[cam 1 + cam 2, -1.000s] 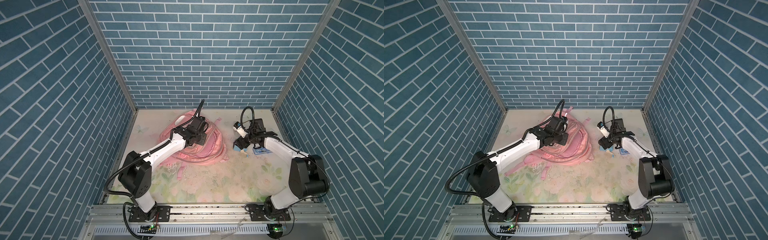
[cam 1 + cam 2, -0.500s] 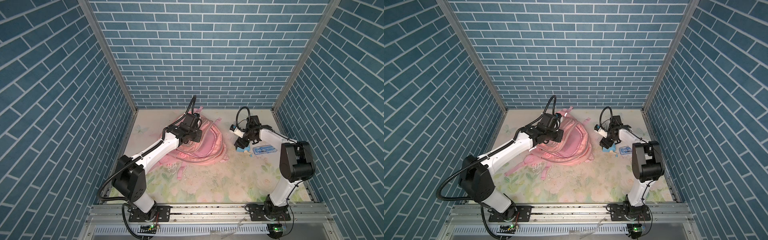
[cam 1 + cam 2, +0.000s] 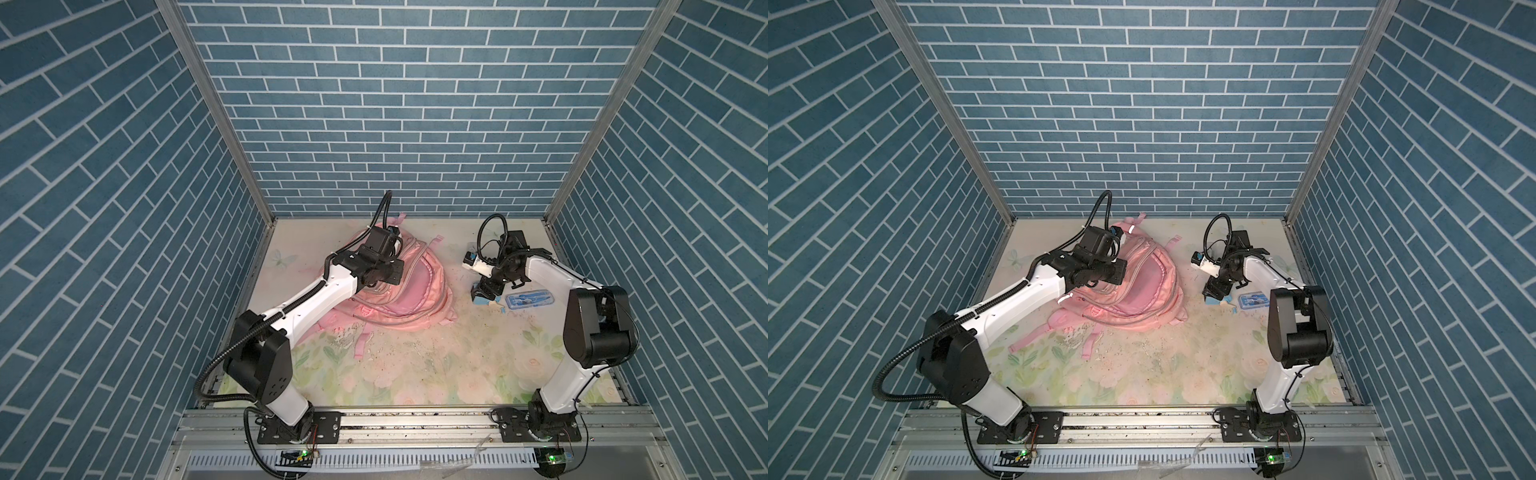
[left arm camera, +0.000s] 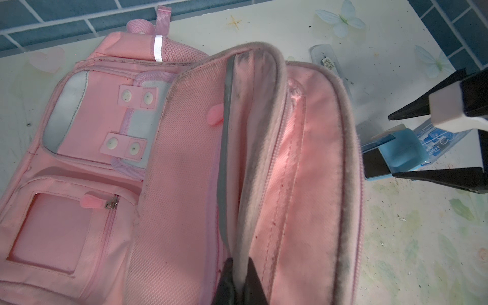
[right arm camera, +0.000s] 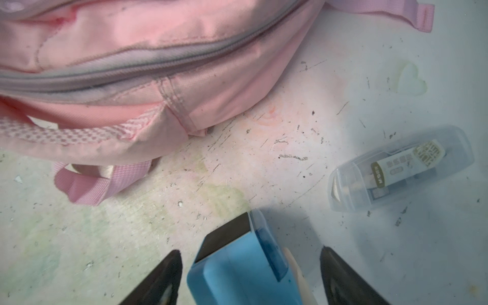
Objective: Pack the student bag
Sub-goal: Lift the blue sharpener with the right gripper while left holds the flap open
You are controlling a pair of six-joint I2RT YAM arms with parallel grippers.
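Observation:
The student bag (image 3: 415, 291) (image 3: 1150, 286), a large pink backpack, lies flat at the back of the table. Its main compartment gapes open in the left wrist view, by the front pockets (image 4: 79, 158). My left gripper (image 4: 239, 266) (image 3: 384, 272) is shut on the grey zipper edge of the bag's opening and holds it up. To the right of the bag, my right gripper (image 5: 250, 250) (image 3: 484, 293) (image 4: 390, 146) stands open astride a small blue box (image 5: 237, 274) (image 4: 396, 153) on the table, with a gap showing on each side.
A clear flat case with blue contents (image 3: 530, 299) (image 3: 1254, 300) lies just right of the right gripper. A small clear case holding a white item (image 5: 396, 169) (image 4: 327, 62) lies farther back. Pink straps (image 3: 1088, 349) trail in front of the bag. Walls close off three sides.
The left gripper has shifted a little to the left with the bag's edge. The right arm has swung round, uncovering the clear flat case, while its gripper stayed over the blue box.

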